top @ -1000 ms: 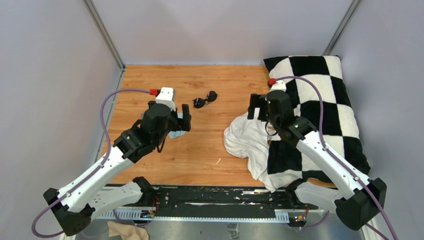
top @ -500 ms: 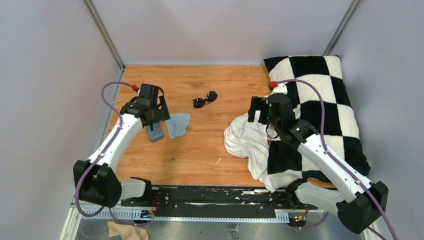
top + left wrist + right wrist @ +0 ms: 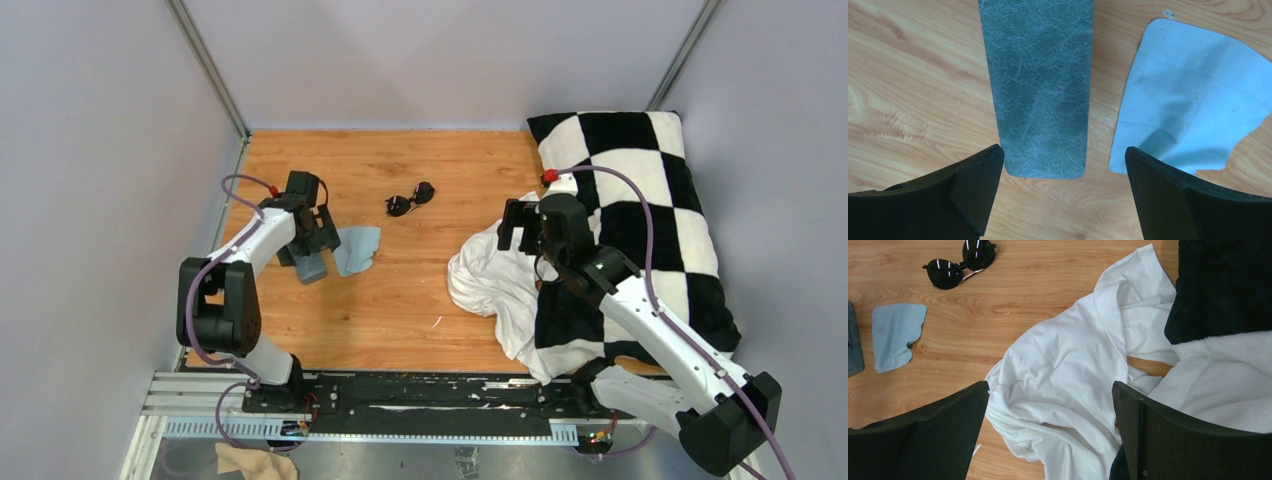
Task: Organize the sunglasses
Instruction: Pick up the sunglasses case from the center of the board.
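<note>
The black sunglasses lie on the wooden table, far centre, and show in the right wrist view at top left. The closed grey-blue case lies at the left, and in the left wrist view it is straight ahead. My left gripper is open and empty just above the case's nearer half, its jaws wider than the case. My right gripper is open and empty above a white garment, to the right of the sunglasses.
A light blue cleaning cloth lies right of the case. The white garment spills off a black-and-white checkered pillow along the right side. Grey walls enclose the table.
My left gripper moved down and left to just above the case, and the case and cloth now show. My right gripper drifted slightly nearer over the white garment.
</note>
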Controlling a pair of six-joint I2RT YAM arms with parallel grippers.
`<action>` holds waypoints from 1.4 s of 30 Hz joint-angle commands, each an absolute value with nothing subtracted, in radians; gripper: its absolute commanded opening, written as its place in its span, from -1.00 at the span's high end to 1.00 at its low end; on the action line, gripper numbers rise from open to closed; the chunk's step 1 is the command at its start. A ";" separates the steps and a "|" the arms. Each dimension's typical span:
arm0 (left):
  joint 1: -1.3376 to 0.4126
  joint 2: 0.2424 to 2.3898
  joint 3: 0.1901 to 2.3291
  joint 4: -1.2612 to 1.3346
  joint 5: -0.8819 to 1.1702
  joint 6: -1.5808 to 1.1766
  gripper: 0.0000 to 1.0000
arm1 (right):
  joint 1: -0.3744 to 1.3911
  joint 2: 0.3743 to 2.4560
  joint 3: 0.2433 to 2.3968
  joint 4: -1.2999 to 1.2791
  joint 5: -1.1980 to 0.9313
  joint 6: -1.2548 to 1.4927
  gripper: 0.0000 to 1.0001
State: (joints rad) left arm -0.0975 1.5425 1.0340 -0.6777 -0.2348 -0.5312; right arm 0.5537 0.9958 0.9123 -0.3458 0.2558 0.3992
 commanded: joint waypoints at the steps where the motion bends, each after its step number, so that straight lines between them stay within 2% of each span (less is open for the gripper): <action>1: -0.071 1.576 1.010 -0.629 -0.232 -0.547 -0.99 | 0.541 0.972 0.892 -0.369 0.263 0.407 -1.00; 17: -0.019 1.619 0.967 -0.570 -0.230 -0.531 -0.97 | 0.541 0.984 0.894 -0.382 0.258 0.408 -1.00; 23: -0.017 1.637 0.958 -0.547 -0.202 -0.533 -0.71 | 0.541 0.982 0.893 -0.382 0.258 0.409 -1.00; 28: -0.017 1.623 0.955 -0.545 -0.171 -0.541 -0.27 | 0.541 0.979 0.892 -0.386 0.255 0.411 -1.00; 32: -0.017 1.534 0.970 -0.569 -0.100 -0.524 -0.03 | 0.540 0.972 0.886 -0.388 0.258 0.413 -1.00; 37: -0.043 1.350 0.955 -0.555 0.095 -0.444 0.09 | 0.541 0.974 0.884 -0.388 0.261 0.415 -1.00; 42: -0.114 1.182 0.876 -0.387 0.468 -0.393 0.23 | 0.534 1.000 0.903 -0.378 0.166 0.395 -1.00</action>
